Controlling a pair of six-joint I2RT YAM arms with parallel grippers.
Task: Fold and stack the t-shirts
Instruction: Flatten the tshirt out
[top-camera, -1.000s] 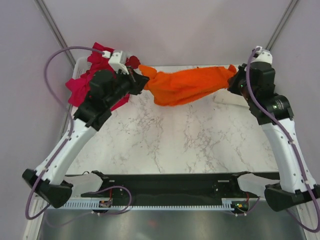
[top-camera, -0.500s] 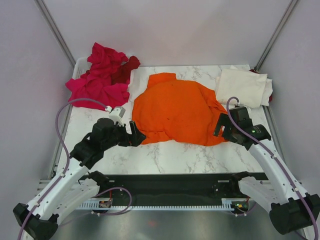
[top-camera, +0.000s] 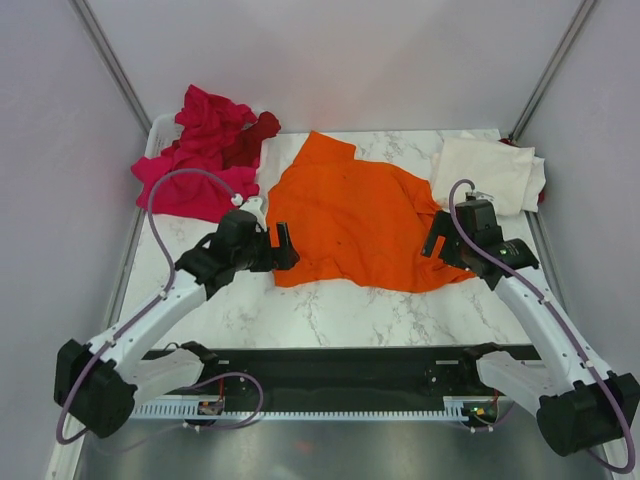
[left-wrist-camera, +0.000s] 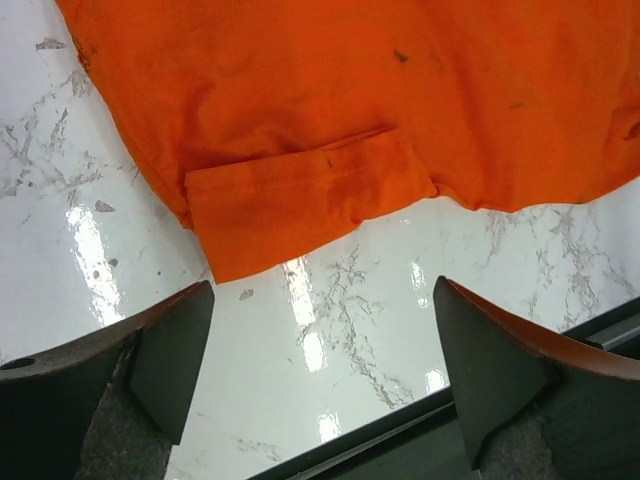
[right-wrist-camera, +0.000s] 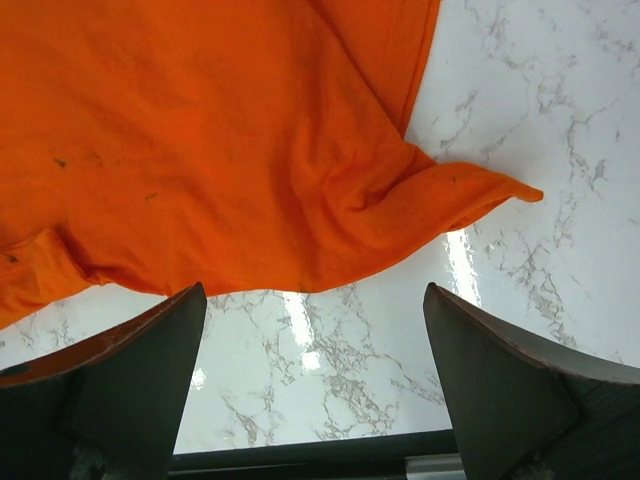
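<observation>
The bright orange t-shirt (top-camera: 350, 215) lies spread and rumpled on the middle of the marble table. Its near left sleeve (left-wrist-camera: 300, 200) is folded over and its near right corner (right-wrist-camera: 470, 190) is bunched into a point. My left gripper (top-camera: 283, 245) hovers open at the shirt's left near edge, with only bare marble between the jaws (left-wrist-camera: 322, 300). At the shirt's right near edge my right gripper (top-camera: 435, 240) is also open and empty (right-wrist-camera: 315, 295). A heap of magenta-pink t-shirts (top-camera: 195, 155) with a dark red one (top-camera: 255, 135) lies at the back left. A cream-white t-shirt (top-camera: 490, 170) lies folded at the back right.
The pink heap sits in a white basket (top-camera: 157, 125) at the table's back left corner. A black rail (top-camera: 350, 365) runs along the near edge between the arm bases. Grey walls and slanted poles close in the sides.
A second ago both grippers held the orange shirt stretched in the air at the back. They have let it go, it now lies on the table, and both jaws stand open at its near edge.
</observation>
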